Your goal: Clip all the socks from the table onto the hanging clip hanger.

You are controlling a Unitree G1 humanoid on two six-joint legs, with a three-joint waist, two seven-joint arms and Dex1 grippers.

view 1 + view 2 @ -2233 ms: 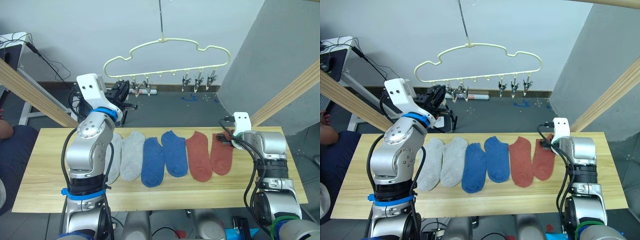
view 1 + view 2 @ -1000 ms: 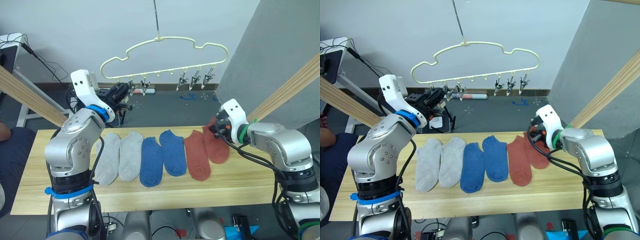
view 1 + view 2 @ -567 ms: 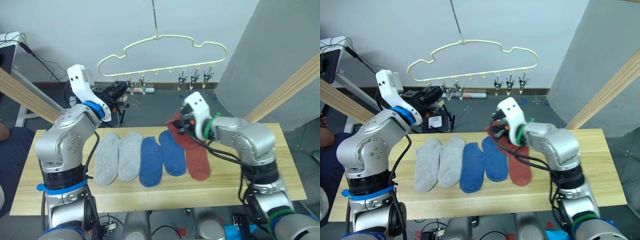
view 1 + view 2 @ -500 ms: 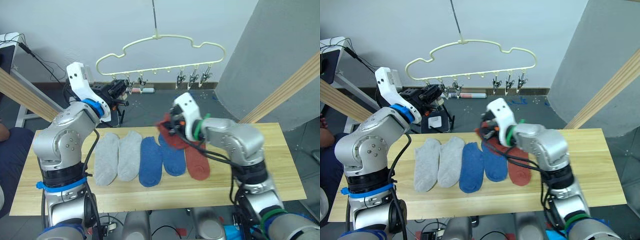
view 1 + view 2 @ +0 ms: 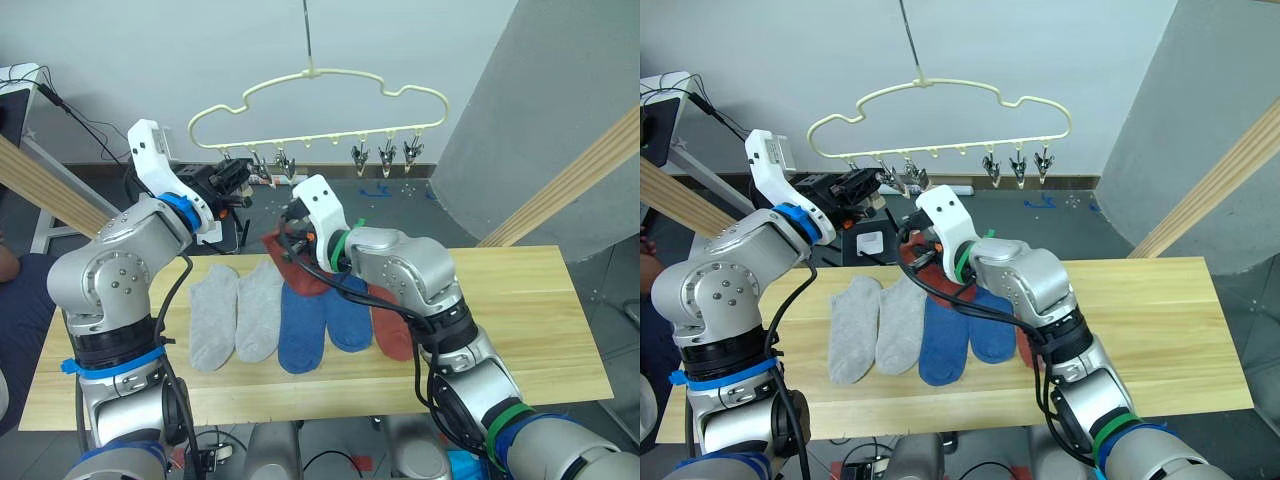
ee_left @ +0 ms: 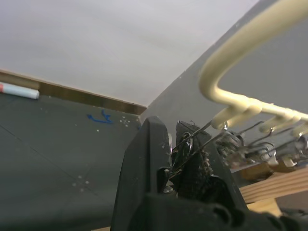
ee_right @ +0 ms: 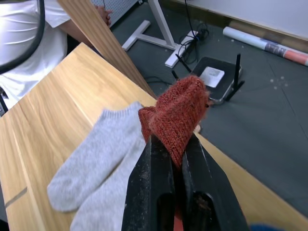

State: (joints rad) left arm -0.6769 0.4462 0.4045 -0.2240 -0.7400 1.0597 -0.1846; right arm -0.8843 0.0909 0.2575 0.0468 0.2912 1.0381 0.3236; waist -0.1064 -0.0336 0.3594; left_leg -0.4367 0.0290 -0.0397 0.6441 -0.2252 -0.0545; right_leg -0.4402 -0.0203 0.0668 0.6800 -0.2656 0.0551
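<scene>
The pale yellow clip hanger (image 5: 320,100) hangs behind the table (image 5: 520,330). My left gripper (image 5: 238,178) is shut on its leftmost metal clip (image 6: 188,147). My right gripper (image 5: 291,238) is shut on a rust red sock (image 7: 177,114), which dangles above the table's far edge, over the grey and blue socks and below the left clips. Flat on the table lie two grey socks (image 5: 215,320), two blue socks (image 5: 303,328) and one rust red sock (image 5: 393,328), partly hidden by my right arm.
Slanted wooden beams (image 5: 560,185) stand at both sides of the table. A person in a white shirt (image 7: 24,53) is at the table's left end. A router (image 7: 214,79) and cables lie on the dark floor behind.
My right arm has swung left across the table, carrying the rust red sock from the right end up toward the left clips. The left gripper stays on its clip.
</scene>
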